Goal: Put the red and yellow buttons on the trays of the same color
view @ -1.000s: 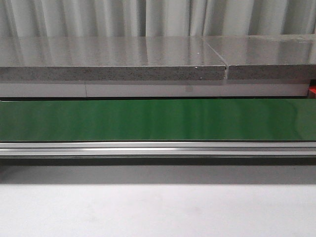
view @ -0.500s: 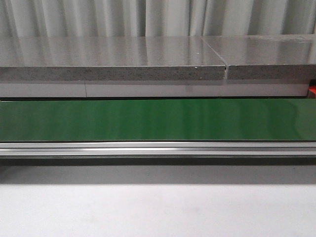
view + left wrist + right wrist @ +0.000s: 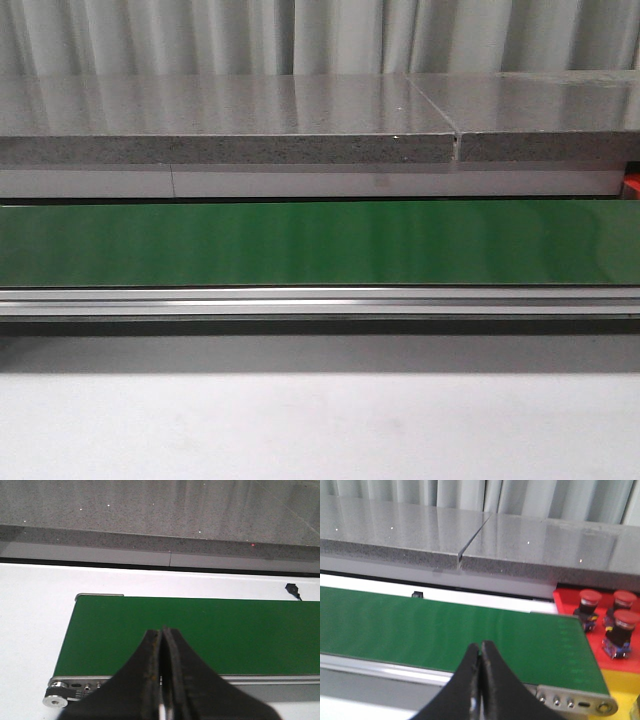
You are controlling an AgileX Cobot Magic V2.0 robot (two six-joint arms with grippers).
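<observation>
Three red buttons (image 3: 620, 625) stand upright on the red tray (image 3: 562, 597) past the end of the green belt in the right wrist view. A strip of the yellow tray (image 3: 625, 685) shows beside it, with part of a yellow button in view. My right gripper (image 3: 481, 647) is shut and empty above the near edge of the belt (image 3: 445, 630), well short of the trays. Over the other end of the belt (image 3: 200, 630), my left gripper (image 3: 162, 632) is likewise shut with nothing in it. In the front view a sliver of red tray (image 3: 632, 183) shows; neither gripper does.
The green belt (image 3: 320, 243) runs across the front view, with an aluminium rail (image 3: 320, 300) along its near side. A grey stone slab (image 3: 230, 120) lies behind it. A small black part (image 3: 291, 587) sits on the white surface past the belt.
</observation>
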